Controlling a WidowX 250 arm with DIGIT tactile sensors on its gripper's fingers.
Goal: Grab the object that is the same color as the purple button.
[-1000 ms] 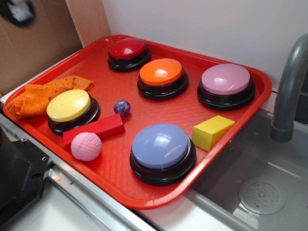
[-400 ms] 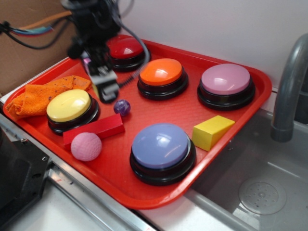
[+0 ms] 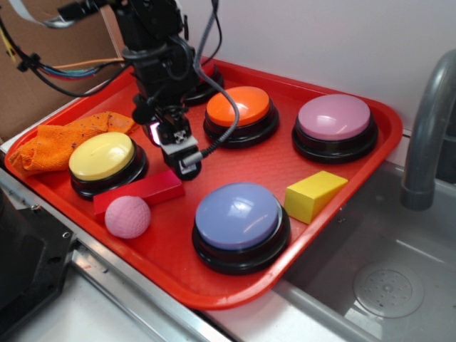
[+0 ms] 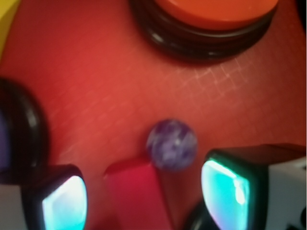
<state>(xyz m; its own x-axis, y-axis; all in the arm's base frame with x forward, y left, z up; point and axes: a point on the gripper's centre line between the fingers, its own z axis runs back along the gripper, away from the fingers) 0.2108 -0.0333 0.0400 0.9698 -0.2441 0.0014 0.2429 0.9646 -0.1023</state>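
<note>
Our pincer (image 4: 146,194) hangs released, jaws spread wide with nothing between them. Just ahead of the gap lies the purple ball (image 4: 171,144) on the red tray (image 4: 96,72), touching the red block (image 4: 136,194). We judge it light, hard and glossy, apt to roll, so we should close squarely across its middle.

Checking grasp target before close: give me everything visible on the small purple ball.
The ball is small, round and glossy, dark purple with pale marbling. It rests on the red tray, below the orange button in the wrist view, beside or touching the end of the red block; blur hides which. It lies ahead of the gap between the open fingers, ungrasped. In the exterior view the gripper hides it.
</note>
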